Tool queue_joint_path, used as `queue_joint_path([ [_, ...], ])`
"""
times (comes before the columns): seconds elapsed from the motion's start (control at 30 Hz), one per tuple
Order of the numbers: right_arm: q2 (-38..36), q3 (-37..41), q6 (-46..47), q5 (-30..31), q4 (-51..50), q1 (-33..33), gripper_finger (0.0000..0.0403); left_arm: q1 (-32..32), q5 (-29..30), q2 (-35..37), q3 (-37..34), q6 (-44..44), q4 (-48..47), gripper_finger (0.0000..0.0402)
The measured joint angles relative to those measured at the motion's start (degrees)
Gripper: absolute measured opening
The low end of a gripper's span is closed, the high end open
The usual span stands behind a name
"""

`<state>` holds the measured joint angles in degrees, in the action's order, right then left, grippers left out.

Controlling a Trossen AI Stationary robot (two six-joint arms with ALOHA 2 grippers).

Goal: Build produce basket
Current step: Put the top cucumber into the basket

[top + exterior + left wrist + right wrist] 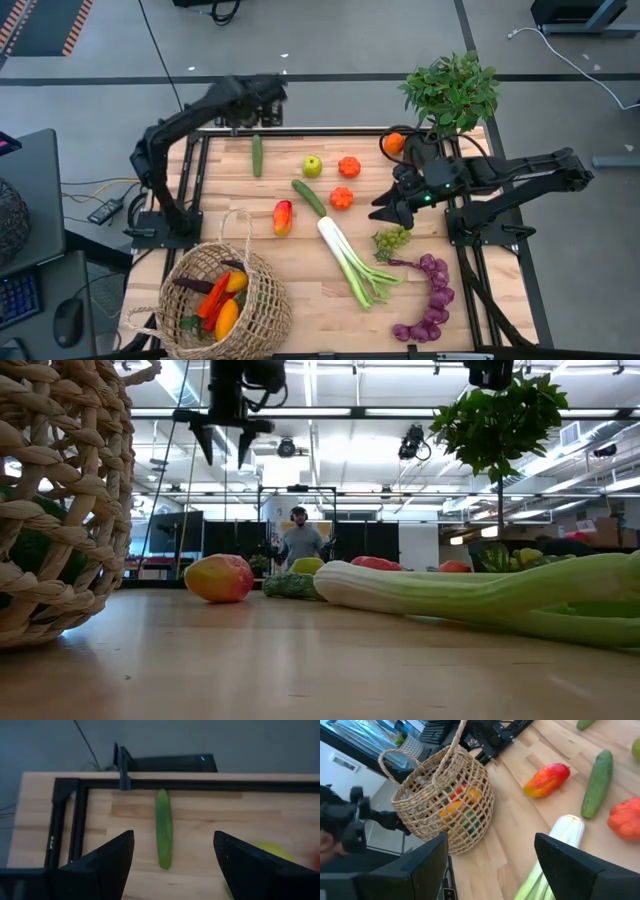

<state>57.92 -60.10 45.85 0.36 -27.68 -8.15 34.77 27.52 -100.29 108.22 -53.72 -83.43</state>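
Observation:
The tan wicker basket (225, 295) sits at the near left corner with a carrot, a yellow pepper and an aubergine inside. My left gripper (258, 112) hangs open high over the far edge, and a small cucumber (163, 827) lies on the table below its fingers. My right gripper (380, 215) is open and hovers high above the table, to the right of the leek's white end (567, 827) and beyond the green grapes (392, 240). Loose on the table are a green apple (312, 165), two orange tomatoes (349, 166), a second cucumber (308, 197), a red-yellow mango (283, 216) and a string of purple onions (430, 300).
A potted leafy plant (452, 90) stands at the far right corner with an orange (394, 143) beside it. Black frame rails (75, 820) run along the table's far and side edges. A dark woven object (10, 215) sits off the table's left. A person (300, 540) stands far behind.

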Motion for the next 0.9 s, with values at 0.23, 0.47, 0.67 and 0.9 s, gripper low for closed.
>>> queue_joint_path([
  [0.23, -0.71, 0.0, -1.57, 0.04, -0.18, 1.2, 0.0299, 14.55, -19.38, -0.54, 2.06, 11.43, -1.85, 0.0279],
  [0.47, -0.71, 0.0, -2.03, 0.07, -0.37, 1.67, 0.0299, 19.59, -23.07, -5.36, 1.97, 23.37, -3.25, 0.0279],
  [0.67, -0.71, 0.0, 0.32, 0.04, -0.9, 1.67, 0.0299, 21.4, -27.08, -9.63, 2.53, 31.98, -4.26, 0.0279],
  [0.9, -0.71, 0.0, 2.14, 2.95, -0.83, 1.67, 0.0299, 22.72, -31.16, -9.93, 2.82, 35.73, -4.26, 0.0279],
])
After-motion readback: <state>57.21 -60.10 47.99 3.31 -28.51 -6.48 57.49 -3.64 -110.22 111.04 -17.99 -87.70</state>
